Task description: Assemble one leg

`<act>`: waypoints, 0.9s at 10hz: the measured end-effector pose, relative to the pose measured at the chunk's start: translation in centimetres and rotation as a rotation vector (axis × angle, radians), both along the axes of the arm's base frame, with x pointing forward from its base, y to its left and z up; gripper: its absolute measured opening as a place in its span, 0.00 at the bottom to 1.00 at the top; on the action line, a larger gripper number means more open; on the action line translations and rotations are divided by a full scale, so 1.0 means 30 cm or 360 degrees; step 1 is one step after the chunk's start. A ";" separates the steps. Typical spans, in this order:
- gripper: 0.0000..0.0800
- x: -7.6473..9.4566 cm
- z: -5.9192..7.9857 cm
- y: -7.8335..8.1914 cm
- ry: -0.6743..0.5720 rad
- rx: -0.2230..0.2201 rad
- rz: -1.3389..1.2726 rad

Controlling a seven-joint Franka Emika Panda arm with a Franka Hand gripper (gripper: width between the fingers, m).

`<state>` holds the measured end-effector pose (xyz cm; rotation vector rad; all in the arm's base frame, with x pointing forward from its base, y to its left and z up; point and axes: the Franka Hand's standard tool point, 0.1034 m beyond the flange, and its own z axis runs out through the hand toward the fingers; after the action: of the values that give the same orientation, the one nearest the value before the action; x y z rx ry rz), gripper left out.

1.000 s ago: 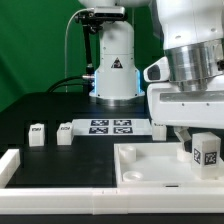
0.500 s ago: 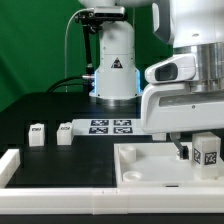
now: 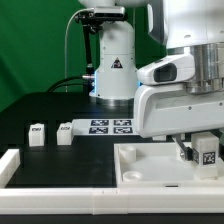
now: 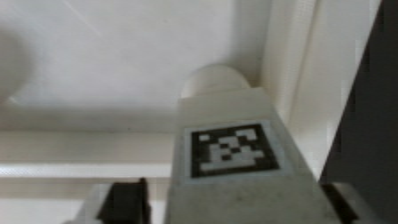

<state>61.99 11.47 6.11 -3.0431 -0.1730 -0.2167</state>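
Note:
My gripper (image 3: pixel 203 150) is closing on a leg (image 3: pixel 208 152), a small white block with a black-and-white tag on its face. The leg stands upright in the corner of the large white panel (image 3: pixel 150 165) on the exterior view's right. In the wrist view the leg (image 4: pixel 231 140) is between my dark fingers (image 4: pixel 125 202), and its tip is close to the panel's raised rim (image 4: pixel 294 60). Two more legs (image 3: pixel 37 133) (image 3: pixel 65 132) stand on the black table on the exterior view's left.
The marker board (image 3: pixel 110 126) lies flat behind the panel, in front of the arm's base (image 3: pixel 113 75). A long white rail (image 3: pixel 60 192) runs along the table's front edge, with a raised end (image 3: pixel 8 165) on the exterior view's left.
My arm has moved a little toward the exterior view's left, and the gripper is closing on the leg. The parts have not moved.

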 end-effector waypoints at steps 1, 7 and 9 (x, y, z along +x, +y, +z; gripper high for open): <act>0.36 0.000 0.000 0.000 0.0000 0.0000 0.0000; 0.36 0.000 0.002 -0.001 0.0070 0.0113 -0.0735; 0.36 -0.003 -0.001 -0.004 0.0117 0.0174 -0.1170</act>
<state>61.90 11.35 6.08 -2.8498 0.9324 -0.1463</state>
